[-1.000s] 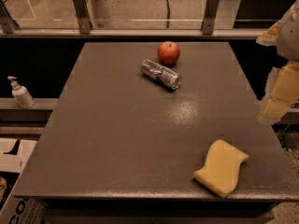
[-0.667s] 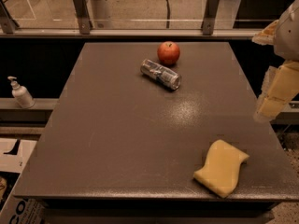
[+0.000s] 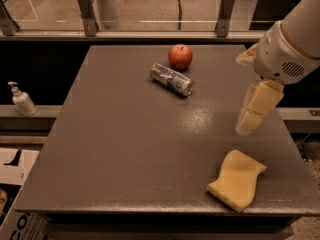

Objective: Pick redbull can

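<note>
While the redbull can lies on its side on the far half of the dark table, set at a slant with its end facing front-right, the gripper hangs over the table's right edge, well apart from the can and pointing downward. Whether the gripper is spread or closed cannot be told from this angle; it holds nothing visible. A red apple stands just behind the can, close to its middle. Below the gripper, near the front right corner, a yellow sponge lies flat. The white arm comes in from the upper right. A pump bottle stands on a ledge to the left of the table.
</note>
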`<state>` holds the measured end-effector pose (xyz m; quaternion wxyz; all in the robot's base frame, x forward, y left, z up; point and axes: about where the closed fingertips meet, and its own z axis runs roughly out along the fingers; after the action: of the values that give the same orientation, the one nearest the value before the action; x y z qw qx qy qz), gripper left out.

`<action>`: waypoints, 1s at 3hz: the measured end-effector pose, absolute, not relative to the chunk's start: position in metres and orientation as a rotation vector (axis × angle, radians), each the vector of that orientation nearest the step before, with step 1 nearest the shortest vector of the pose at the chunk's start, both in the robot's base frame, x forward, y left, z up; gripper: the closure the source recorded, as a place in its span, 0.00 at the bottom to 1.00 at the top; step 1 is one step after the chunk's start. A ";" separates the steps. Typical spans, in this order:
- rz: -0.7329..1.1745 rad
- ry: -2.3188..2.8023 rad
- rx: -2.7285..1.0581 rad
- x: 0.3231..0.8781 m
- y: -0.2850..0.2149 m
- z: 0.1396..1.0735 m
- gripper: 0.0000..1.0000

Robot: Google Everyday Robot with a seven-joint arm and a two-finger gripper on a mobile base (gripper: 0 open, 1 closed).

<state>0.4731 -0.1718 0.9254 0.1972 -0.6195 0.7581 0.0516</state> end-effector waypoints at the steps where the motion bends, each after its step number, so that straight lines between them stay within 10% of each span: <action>1: 0.242 2.079 -1.711 0.488 -0.143 0.906 0.00; 3: 0.252 2.072 -1.699 0.487 -0.142 0.906 0.00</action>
<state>0.4870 -0.1418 0.9056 0.2232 -0.6153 0.7505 0.0913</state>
